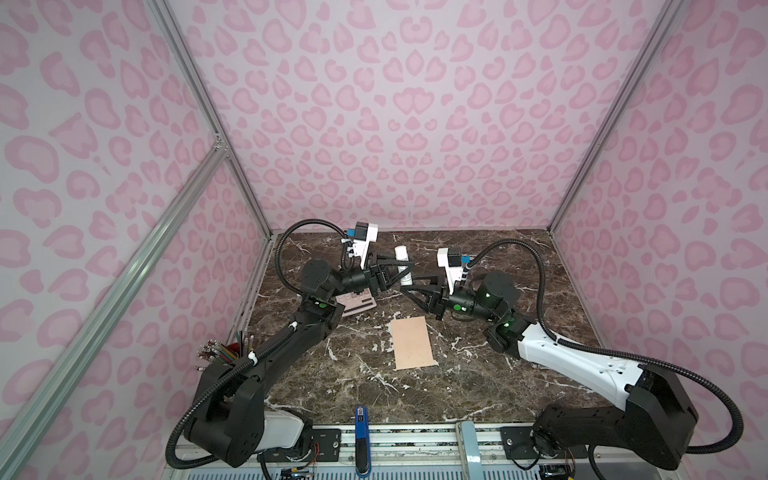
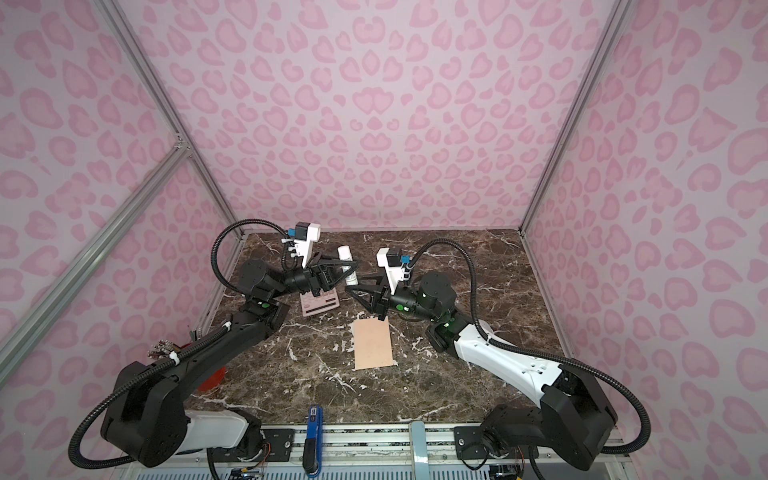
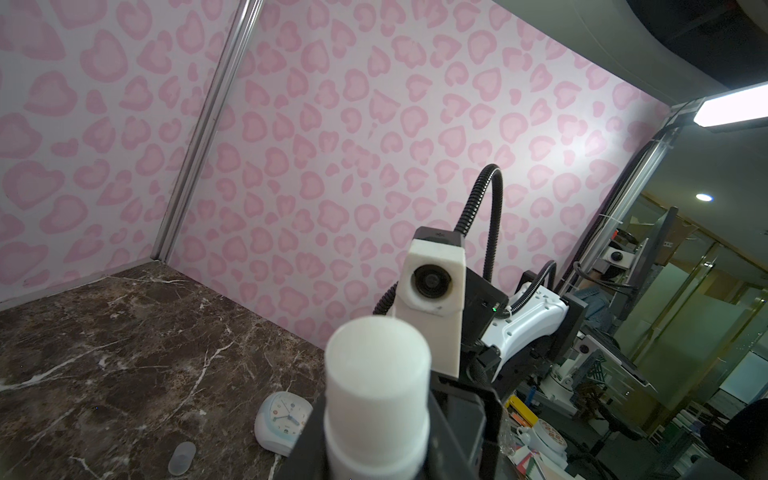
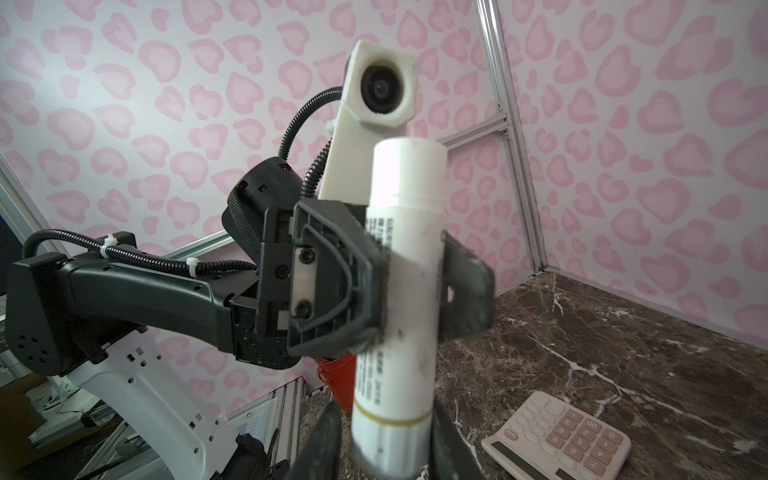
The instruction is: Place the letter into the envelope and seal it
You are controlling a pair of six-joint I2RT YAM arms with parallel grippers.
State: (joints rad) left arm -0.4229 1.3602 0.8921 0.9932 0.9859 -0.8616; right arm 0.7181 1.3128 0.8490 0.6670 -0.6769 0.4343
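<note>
The peach envelope [image 1: 411,343] [image 2: 372,344] lies flat and shut on the marble table, in front of both grippers. The letter is out of view. Above the table at the back, my left gripper [image 1: 405,270] [image 2: 353,270] [image 3: 376,457] is shut on the middle of a white glue stick [image 1: 404,259] [image 2: 347,262] [image 3: 376,399] [image 4: 399,291], which it holds upright. My right gripper [image 1: 406,284] [image 2: 349,286] [image 4: 382,444] faces it, with its fingers [image 4: 322,440] on either side of the stick's lower end. A narrow gap shows on one side.
A pink calculator [image 1: 357,303] [image 2: 319,303] [image 4: 559,436] lies under the left gripper. A red cup of pencils [image 1: 220,353] [image 2: 212,380] stands at the left edge. A small white clock [image 3: 282,419] and a clear cap [image 3: 182,457] lie on the table. A blue tool [image 1: 360,432] rests on the front rail.
</note>
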